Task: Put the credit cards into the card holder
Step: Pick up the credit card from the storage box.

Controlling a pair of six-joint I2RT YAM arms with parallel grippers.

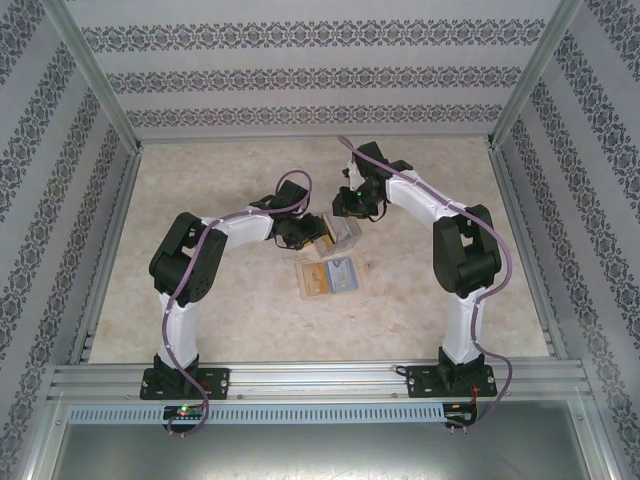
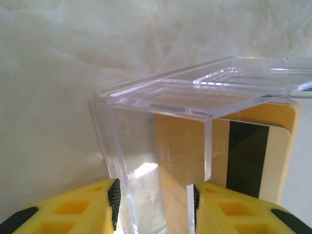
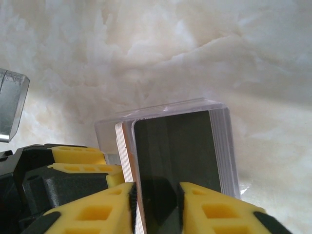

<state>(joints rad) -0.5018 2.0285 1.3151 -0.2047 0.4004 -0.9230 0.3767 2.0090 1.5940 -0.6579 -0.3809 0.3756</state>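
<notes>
— Pale marbled worktop, patterned walls on three sides. Where are the credit cards?

— They stand on edge as a stack inside the clear box, about the middle of the worktop. From my right wrist a black card faces me, with white and orange edges packed against its left side. From my left wrist I see an orange-yellow card with a dark stripe, through the box's clear wall.

— And the card holder?

— The card holder lies flat just beside the box, on the side toward the near edge. From above its left part looks tan and its right part bluish-grey. A card lies in each part.

— How do your left jaws stand?

— My left jaws are clamped on one end of the clear box. Their yellow fingers sit against its two side walls, and another clear wall shows above them.

— Your right jaws?

— My right jaws stand at the lower part of the stack, a narrow gap between their yellow fingers, with the black card showing in that gap. I cannot tell whether they grip it.

— The arms?

— Both reach in from the near edge and meet over the box.
</notes>
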